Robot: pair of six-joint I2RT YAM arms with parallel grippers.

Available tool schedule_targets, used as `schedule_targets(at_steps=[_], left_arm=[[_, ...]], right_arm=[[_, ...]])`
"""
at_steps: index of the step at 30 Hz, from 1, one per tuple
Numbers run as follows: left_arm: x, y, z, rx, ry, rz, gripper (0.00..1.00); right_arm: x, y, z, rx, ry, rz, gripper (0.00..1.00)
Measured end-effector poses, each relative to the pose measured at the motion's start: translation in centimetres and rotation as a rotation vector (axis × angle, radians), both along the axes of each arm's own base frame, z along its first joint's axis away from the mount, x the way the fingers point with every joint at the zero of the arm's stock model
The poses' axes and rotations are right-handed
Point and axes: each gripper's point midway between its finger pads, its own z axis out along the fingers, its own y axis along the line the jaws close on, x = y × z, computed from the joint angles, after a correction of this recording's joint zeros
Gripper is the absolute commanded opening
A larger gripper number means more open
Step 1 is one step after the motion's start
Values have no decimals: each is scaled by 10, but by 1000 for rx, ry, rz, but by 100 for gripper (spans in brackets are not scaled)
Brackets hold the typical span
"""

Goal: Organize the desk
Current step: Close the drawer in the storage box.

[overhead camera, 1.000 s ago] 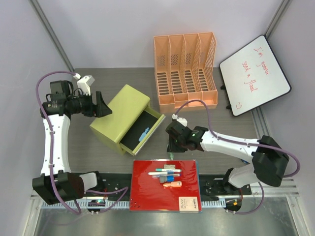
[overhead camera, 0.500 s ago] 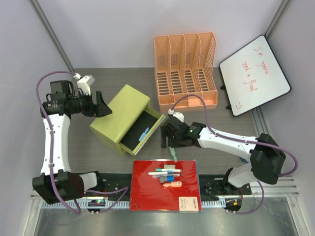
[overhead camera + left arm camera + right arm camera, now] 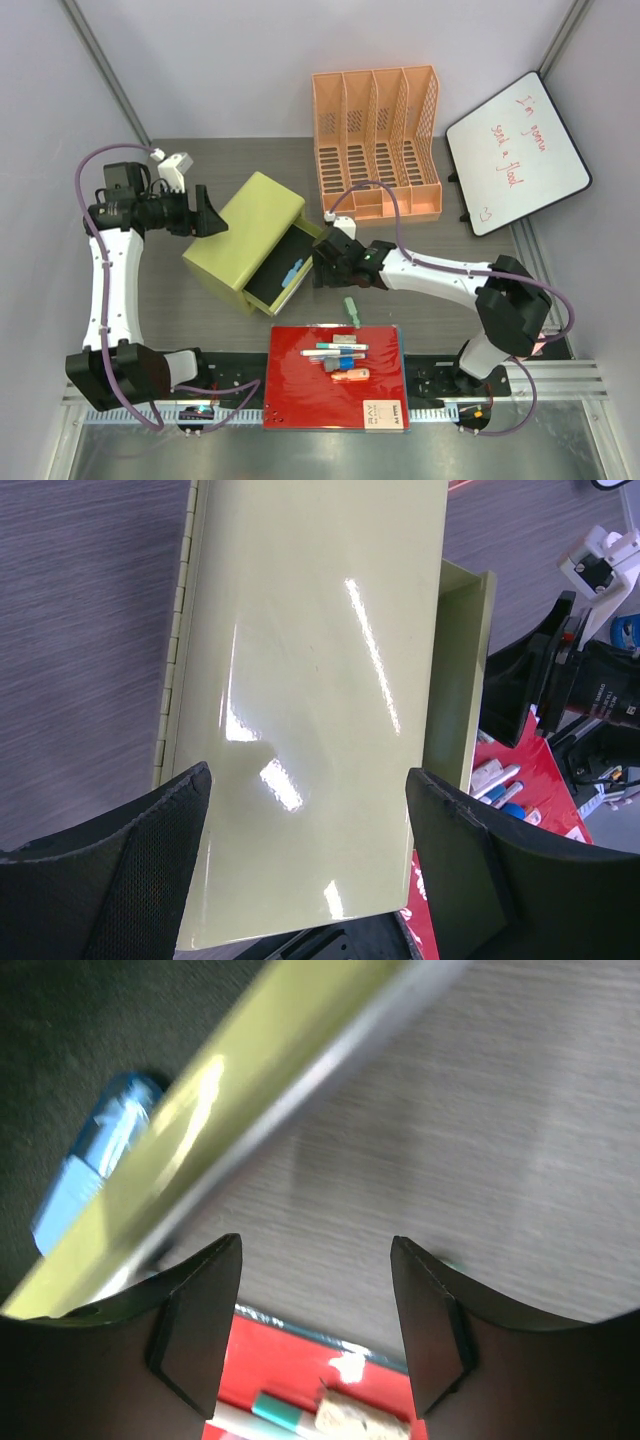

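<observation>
The desk (image 3: 480, 255) is dark grey wood grain. On it stands a lime-green cabinet (image 3: 243, 237) with its drawer (image 3: 285, 265) pulled open and a blue item (image 3: 291, 271) inside. My left gripper (image 3: 207, 213) is open, its fingers either side of the cabinet's back end (image 3: 310, 680). My right gripper (image 3: 322, 266) is open and empty at the drawer's front edge (image 3: 260, 1070), with the blue item (image 3: 95, 1165) showing beyond it. A small green item (image 3: 351, 307) lies on the desk just right of it.
A red notebook (image 3: 335, 378) with several markers (image 3: 337, 350) on it lies at the near edge. An orange mesh file rack (image 3: 376, 140) stands at the back. A whiteboard (image 3: 517, 152) with red writing leans at the right.
My right gripper has moved up and left from above the notebook's top edge to the drawer front. The small green item stays on the desk behind it. The left arm has not moved.
</observation>
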Motion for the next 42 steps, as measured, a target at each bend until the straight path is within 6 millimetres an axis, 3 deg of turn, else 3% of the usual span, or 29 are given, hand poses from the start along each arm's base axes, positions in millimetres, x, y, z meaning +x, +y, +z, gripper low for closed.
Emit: schedule_targets(at_steps=[6, 17, 36, 39, 42], left_arm=[[8, 5, -6, 18, 6, 14, 79], [22, 16, -57, 45, 128, 43, 77], [26, 14, -58, 29, 108, 33, 77], [26, 14, -58, 29, 108, 33, 77], [26, 14, -58, 30, 108, 32, 77]], right_arm=[[12, 16, -3, 23, -25, 4, 65], [29, 45, 4, 141, -68, -6, 63], [50, 112, 7, 336, -61, 44, 64], [50, 114, 5, 353, -55, 44, 67], [44, 101, 4, 384, -52, 26, 67]])
